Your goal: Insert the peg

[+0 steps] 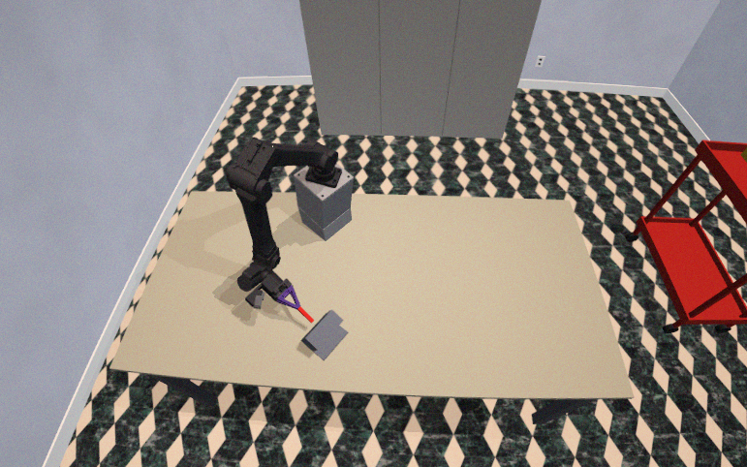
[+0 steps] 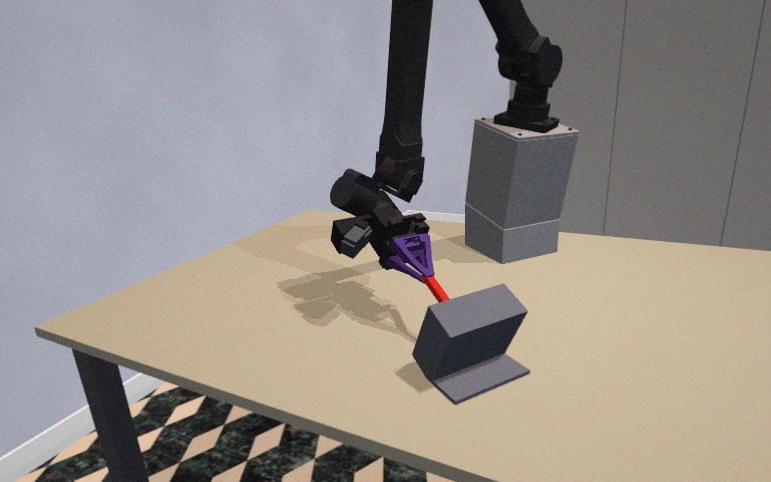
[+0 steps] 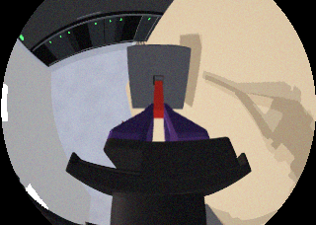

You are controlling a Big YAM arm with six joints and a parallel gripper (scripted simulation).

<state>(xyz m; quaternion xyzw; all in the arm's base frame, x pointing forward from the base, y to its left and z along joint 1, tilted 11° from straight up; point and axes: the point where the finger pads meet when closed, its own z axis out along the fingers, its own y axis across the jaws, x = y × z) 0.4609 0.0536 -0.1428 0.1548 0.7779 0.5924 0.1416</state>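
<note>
The arm is matte black throughout, built of long rounded tubular links joined by thicker, drum-shaped joint housings, with a boxy elbow block at its top. Its foot is a dark square flange with small fasteners at the corners, set on a two-tier grey pedestal whose top face carries small dark screw dots. At the wrist a small dark grey box protrudes from the side of the black housing. The fingers are purple, tapering to a narrow tip as an open triangular truss. From the wrist view, a broad black curved crossbar spans above a rounded black body.
</note>
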